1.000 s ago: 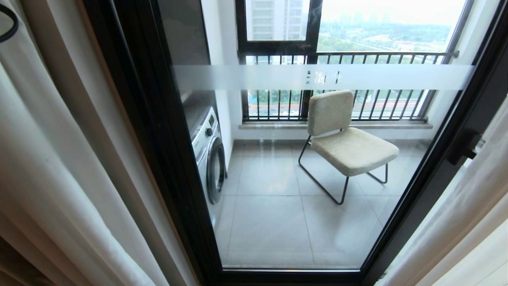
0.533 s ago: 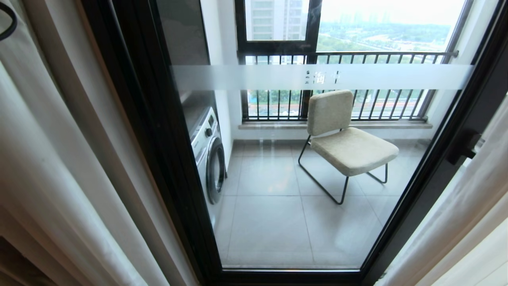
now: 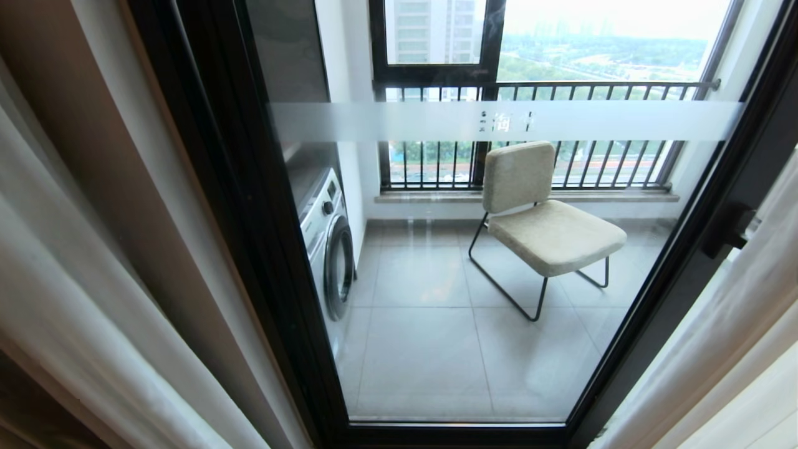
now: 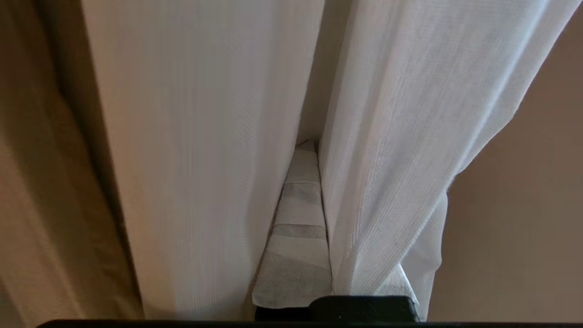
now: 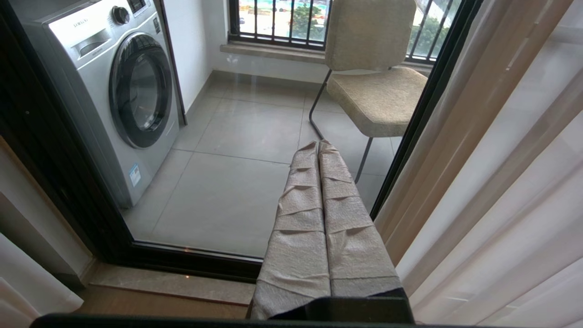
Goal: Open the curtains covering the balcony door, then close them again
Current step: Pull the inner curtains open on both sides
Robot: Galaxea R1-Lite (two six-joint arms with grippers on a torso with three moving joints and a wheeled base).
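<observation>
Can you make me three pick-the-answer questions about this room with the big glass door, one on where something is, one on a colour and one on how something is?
1. Where is the washing machine?
A. behind the balcony door, on its left side
B. on top of the chair
C. indoors, in front of the curtains

2. What colour is the chair seat?
A. red
B. beige
C. blue

3. How is the right gripper?
A. wide open
B. holding the chair
C. shut and empty

Answers:
1 A: it stands behind the glass on the balcony, by the left wall.
2 B: the head view shows a beige cushion on thin black legs.
3 C: its wrapped fingers lie pressed together with nothing between them.
</observation>
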